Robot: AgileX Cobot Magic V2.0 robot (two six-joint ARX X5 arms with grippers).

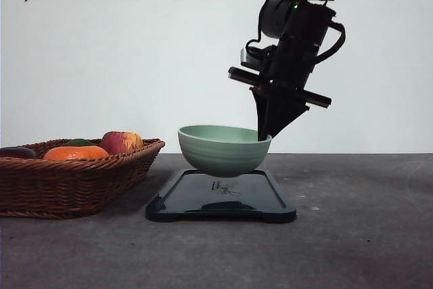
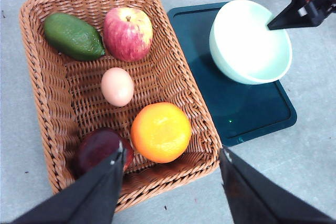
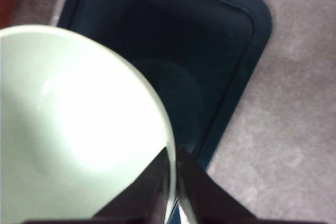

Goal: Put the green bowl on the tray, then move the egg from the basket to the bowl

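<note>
right gripper clamped on green bowl rim at 3 o'clock | bowl hangs directly above tray; not touching | next: straight descent

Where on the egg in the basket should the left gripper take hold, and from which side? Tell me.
Come from straight above. The egg lies on its side in the middle of the basket, apart from the apple and orange. Close the left gripper, now open overhead, across the narrow middle, probably gently.
</note>
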